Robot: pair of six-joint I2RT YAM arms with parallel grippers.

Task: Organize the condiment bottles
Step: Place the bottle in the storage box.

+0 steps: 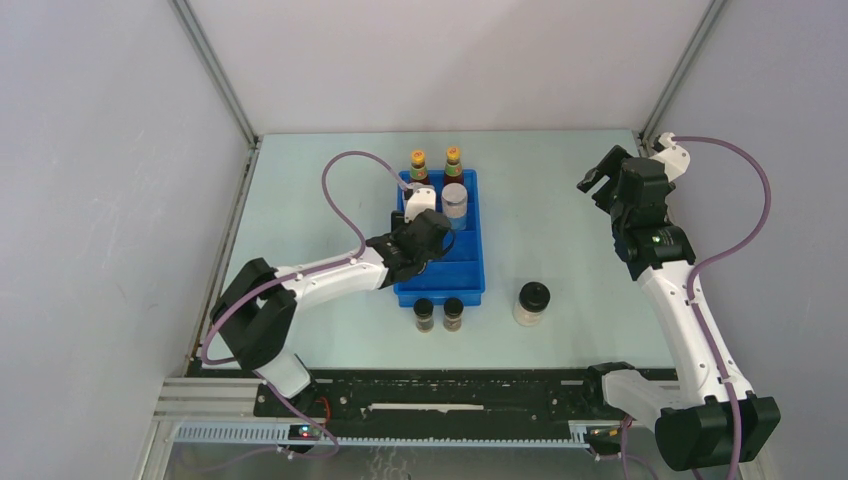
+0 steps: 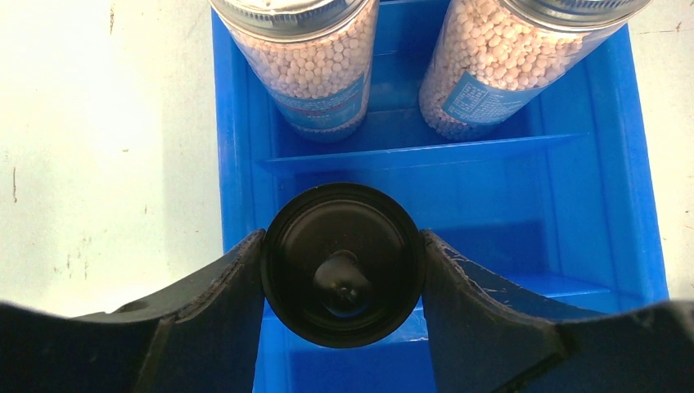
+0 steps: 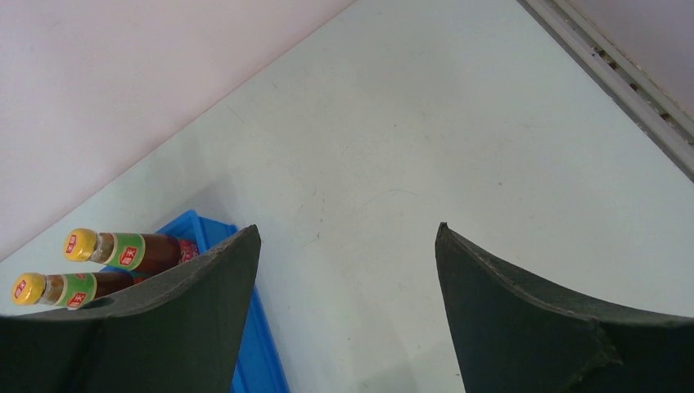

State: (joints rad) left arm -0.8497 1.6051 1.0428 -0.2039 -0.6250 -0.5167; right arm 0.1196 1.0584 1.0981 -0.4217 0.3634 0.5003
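1. Blue plastic is forming the compartmented tray (image 1: pixel 470 285), which is sitting near the middle of the desk (image 1: pixel 560 200).
2. The left end effector (image 2: pixel 342 237) is gripping a black-lidded jar (image 2: pixel 342 274), one finger pressing each side of the lid. It is holding the jar over the left half of the tray's middle compartment. Whether the base is touching the floor cannot be told.
3. Two grey-lidded jars (image 2: pixel 315 74) are standing side by side in the compartment just beyond.
4. Two red sauce bottles (image 1: pixel 418 168) are standing at the tray's far end. Whether they are inside it or just behind it cannot be told.
5. A second black-lidded jar (image 1: pixel 531 303) is standing on the desk to the right of the tray. Two tiny dark jars (image 1: pixel 424 314) are standing just in front of its near edge.
6. The right end effector (image 3: pixel 348 237) is hanging open and empty near the far right corner, well apart from the tray.
7. Likely faults from here:
   - Releasing before the base is seated is risking a tip against the divider.
   - The left finger is running close to the tray wall, so spreading it may nudge the tray and topple the tiny jars.
   - Setting the jar too centrally is leaving no room for its partner.
   - Lifting out with forward drift is risking contact with the grey-lidded jars.
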